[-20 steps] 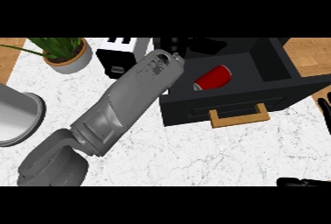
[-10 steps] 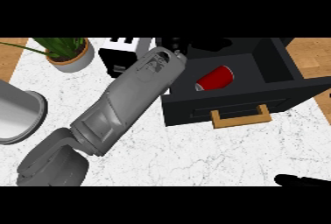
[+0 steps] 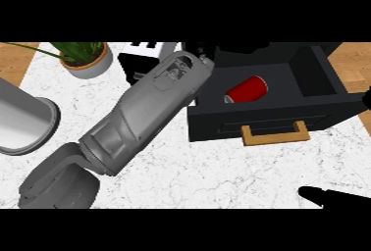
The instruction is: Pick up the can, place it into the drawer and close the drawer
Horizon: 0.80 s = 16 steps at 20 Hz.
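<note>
Inside the open black drawer (image 3: pixel 268 115), the red cylindrical can (image 3: pixel 246 89) lies on its side. Its long axis runs diagonally: the silver end points toward the lower left of the head view, the red body toward the upper right. The can rests near the drawer's front panel, with open drawer floor to its right and behind it.

The drawer front carries a tan wooden handle (image 3: pixel 275 135) and stands pulled out over the white marbled countertop (image 3: pixel 217 171). Wood-toned flooring shows beyond the counter at the upper left and upper right corners.

The left grey forearm (image 3: pixel 141 115) crosses the view diagonally from the lower left edge to the drawer's upper left corner. The left hand (image 3: pixel 210 49) shows only as a dark shape at the top edge above the drawer; its finger state cannot be determined. The right hand (image 3: pixel 330 197) enters at the lower right edge, with straight black fingers, holding nothing, one fingertip close to the drawer front's right end.

A green potted plant in a grey pot (image 3: pixel 85 58) stands at the upper left. A tall silver metal cylinder (image 3: pixel 22 122) stands at the left edge. Bare countertop lies below the drawer front, between the forearm and the right hand.
</note>
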Tool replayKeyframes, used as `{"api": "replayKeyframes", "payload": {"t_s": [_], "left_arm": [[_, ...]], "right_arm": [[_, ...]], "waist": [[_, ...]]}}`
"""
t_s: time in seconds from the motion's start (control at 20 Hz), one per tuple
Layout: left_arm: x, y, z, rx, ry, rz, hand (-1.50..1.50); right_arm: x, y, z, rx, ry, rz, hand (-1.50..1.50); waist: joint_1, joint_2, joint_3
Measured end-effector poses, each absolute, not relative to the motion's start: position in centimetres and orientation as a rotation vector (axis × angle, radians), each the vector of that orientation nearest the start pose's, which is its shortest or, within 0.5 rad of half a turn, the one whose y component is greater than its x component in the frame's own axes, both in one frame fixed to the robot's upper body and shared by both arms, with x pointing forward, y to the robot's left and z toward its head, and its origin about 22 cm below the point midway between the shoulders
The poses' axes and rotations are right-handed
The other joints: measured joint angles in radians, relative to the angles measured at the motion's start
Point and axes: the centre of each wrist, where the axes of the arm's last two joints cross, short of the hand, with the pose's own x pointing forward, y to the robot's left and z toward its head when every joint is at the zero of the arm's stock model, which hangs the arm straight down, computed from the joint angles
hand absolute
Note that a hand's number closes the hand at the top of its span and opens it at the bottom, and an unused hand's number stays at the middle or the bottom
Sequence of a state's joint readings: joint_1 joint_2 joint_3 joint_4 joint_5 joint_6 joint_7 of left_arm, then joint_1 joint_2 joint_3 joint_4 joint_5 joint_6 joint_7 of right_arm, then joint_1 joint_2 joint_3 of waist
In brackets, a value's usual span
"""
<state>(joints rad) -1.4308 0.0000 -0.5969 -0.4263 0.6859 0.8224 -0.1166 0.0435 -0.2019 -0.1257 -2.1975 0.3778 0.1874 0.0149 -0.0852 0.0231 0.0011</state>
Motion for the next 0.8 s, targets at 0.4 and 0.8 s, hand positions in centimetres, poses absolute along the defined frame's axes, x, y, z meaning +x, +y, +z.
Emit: {"api": "replayKeyframes", "payload": {"t_s": [0.4, 0.8], "left_arm": [[41.8, -2.2, 18.4, 0.231, -1.807, -0.045, -1.5], [41.8, -1.6, 19.1, 0.222, -1.797, -0.044, -1.5]], "right_arm": [[21.5, -25.6, 13.3, -0.797, -1.9, 0.799, -1.5], [24.5, -23.8, 9.2, -0.968, -1.746, 0.973, -1.5]], "waist": [[0.047, -0.01, 0.0], [0.089, -0.021, -0.001]]}}
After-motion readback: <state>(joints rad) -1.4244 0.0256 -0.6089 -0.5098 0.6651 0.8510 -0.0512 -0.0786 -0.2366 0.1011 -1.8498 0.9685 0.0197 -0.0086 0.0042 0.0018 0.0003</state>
